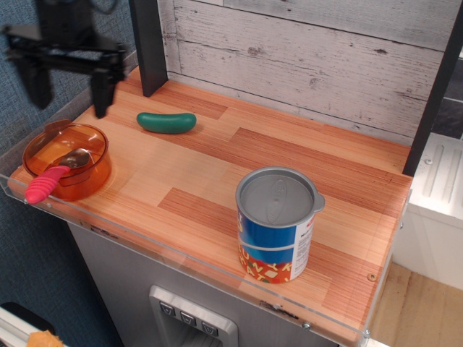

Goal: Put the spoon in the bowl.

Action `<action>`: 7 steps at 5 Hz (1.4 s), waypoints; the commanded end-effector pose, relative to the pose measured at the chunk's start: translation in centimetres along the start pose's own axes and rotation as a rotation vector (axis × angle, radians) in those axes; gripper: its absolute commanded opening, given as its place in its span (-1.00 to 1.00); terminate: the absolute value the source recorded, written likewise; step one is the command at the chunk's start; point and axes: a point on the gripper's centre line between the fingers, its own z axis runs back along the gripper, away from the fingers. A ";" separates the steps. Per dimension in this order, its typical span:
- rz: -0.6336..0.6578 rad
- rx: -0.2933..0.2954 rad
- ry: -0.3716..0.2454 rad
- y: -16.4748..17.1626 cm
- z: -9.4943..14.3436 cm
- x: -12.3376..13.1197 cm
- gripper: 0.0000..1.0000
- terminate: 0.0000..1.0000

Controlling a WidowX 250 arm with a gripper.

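Now the spoon (52, 178) rests in the bowl (90, 176) (pink handle over the rim), and the gripper (67, 90) hangs above, fingers spread, empty.

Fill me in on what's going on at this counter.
A robot arm is handling a spoon-in-bowl job. The spoon lies with its metal head inside the orange bowl and its pink handle sticking out over the rim. The pincer is open and empty, up above the bowl near the back left. A green pickle and a tin can sit untouched on the counter.
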 end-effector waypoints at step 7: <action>-0.368 -0.174 -0.236 -14.5 3.6 6.0 1.00 1.00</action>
